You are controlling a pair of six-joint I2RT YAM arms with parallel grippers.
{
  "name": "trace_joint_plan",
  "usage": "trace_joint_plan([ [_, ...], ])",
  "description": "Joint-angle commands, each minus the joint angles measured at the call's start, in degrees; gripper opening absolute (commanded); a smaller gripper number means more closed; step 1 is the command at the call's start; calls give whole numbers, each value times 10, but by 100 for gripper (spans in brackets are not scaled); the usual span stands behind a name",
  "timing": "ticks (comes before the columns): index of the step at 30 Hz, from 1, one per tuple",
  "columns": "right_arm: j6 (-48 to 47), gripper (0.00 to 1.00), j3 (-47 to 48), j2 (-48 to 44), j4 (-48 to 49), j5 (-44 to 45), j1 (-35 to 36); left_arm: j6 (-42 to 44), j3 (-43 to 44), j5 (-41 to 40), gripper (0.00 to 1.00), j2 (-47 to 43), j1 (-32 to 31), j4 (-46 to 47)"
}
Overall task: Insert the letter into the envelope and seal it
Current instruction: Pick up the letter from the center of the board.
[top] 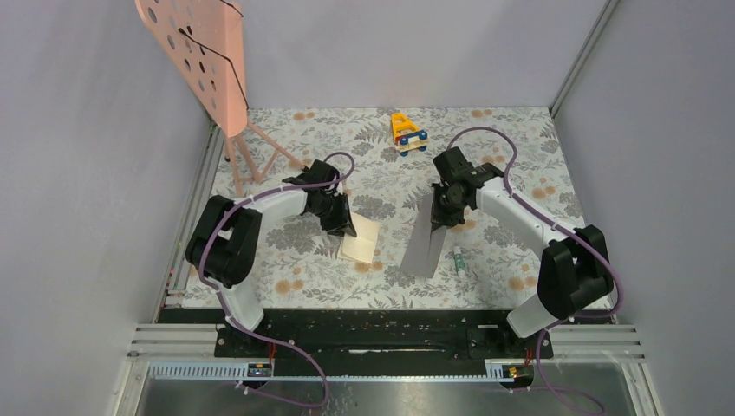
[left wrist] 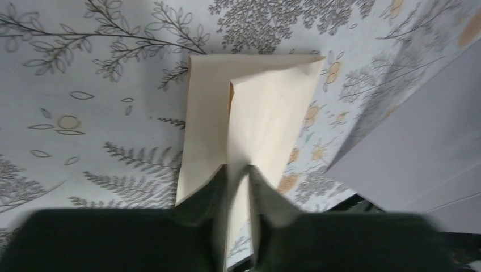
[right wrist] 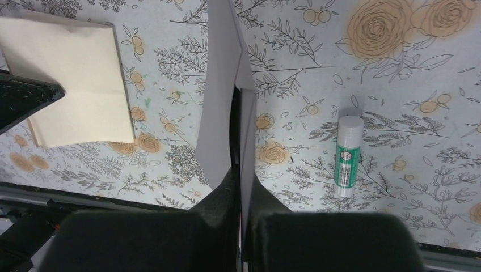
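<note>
The letter, a folded cream sheet, lies on the flowered cloth left of centre, with one leaf standing up from its crease. My left gripper straddles that raised leaf. Its jaws are narrow, the leaf rests against the left finger, and a gap shows on the other side. The grey-lilac envelope hangs tilted, its lower end near the cloth. My right gripper is shut on its upper edge, so the envelope shows edge-on. The letter lies to its left, apart from it.
A glue stick lies on the cloth just right of the envelope, also in the right wrist view. A yellow toy truck stands at the back. A pink perforated stand rises at the back left.
</note>
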Motion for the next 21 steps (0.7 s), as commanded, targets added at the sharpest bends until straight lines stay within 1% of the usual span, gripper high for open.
trace_joint_plan([
  [1, 7, 0, -11, 7, 26, -31, -1, 1, 3, 43, 5, -24, 2, 33],
  [2, 8, 0, -13, 7, 27, -34, -1, 1, 4, 40, 0, -35, 3, 28],
  [8, 22, 0, -6, -2, 29, -56, -1, 30, 23, 23, 0, -138, 1, -29],
  [11, 35, 0, -4, -12, 39, -76, 1, 54, 65, -30, 0, -186, -16, -94],
  [14, 49, 0, 16, -5, 38, -81, 13, 61, 119, -76, 0, -204, -46, -159],
  [15, 54, 0, 25, 1, 35, -80, 20, 57, 131, -80, 0, -207, -56, -176],
  [17, 64, 0, 46, 17, 28, -81, 36, 48, 149, -70, 0, -210, -77, -181],
  [19, 77, 0, 63, 31, 27, -94, 49, 33, 155, -55, 0, -211, -95, -174],
  [21, 93, 0, 69, 39, 37, -109, 56, 20, 143, -27, 0, -207, -101, -152],
])
